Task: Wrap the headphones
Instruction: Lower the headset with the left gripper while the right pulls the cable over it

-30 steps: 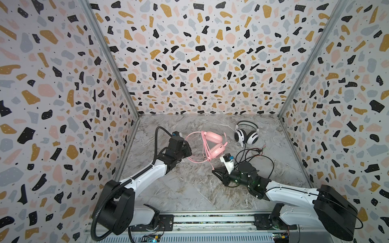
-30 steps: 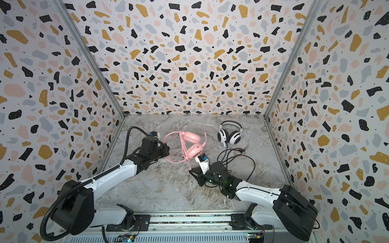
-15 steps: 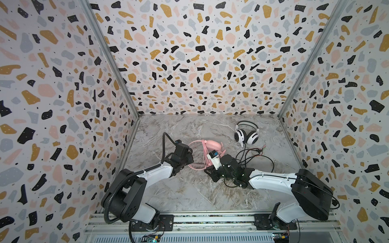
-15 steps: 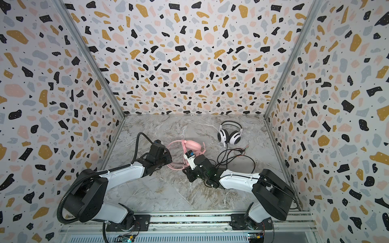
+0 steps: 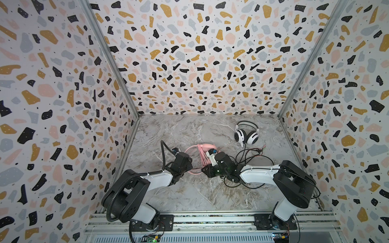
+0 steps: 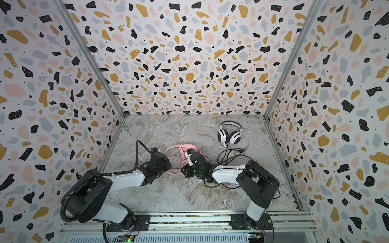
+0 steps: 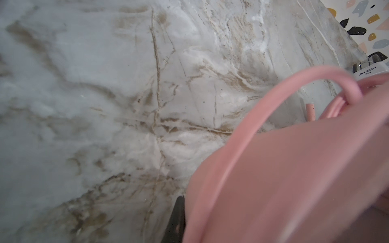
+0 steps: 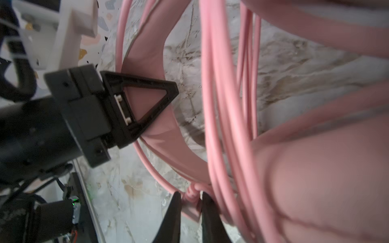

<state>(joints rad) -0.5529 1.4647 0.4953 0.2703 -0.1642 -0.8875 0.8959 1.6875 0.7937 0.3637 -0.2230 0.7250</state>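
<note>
The step in hand looks like the winding of the cable on the pink headset (image 5: pixel 207 146). It lies on the marble bench (image 5: pixel 185 130) at the centre of both top views, between the two arms. The left gripper (image 5: pixel 188 166) has its fingers (image 8: pixel 139 83) pressed together on the flat pink headband (image 8: pixel 147 52) and holds it steady. The right gripper (image 8: pixel 191 196) pinches the thin pink cable (image 8: pixel 219 105) at a small knotted or thickened part, near its end as far as I can judge. Several turns of cable already lie side by side across the headset.

The next move, I think, calls for the right arm to lead the end once more around the band, or to tuck it under the turns. The cable must be taut and the left grip must not slip.

In the top views the long axis of the headset goes about left to right. The crown of the band points to the left of the frame, and the ear cups are to the right, one hidden under the right wrist. The bundle of turns runs nearly top to bottom, across this axis.

The white-and-black headset (image 5: pixel 246 134) lies at the upper right of the bench, well apart, with its black cable (image 5: pixel 252 149) loose and not wound.
</note>
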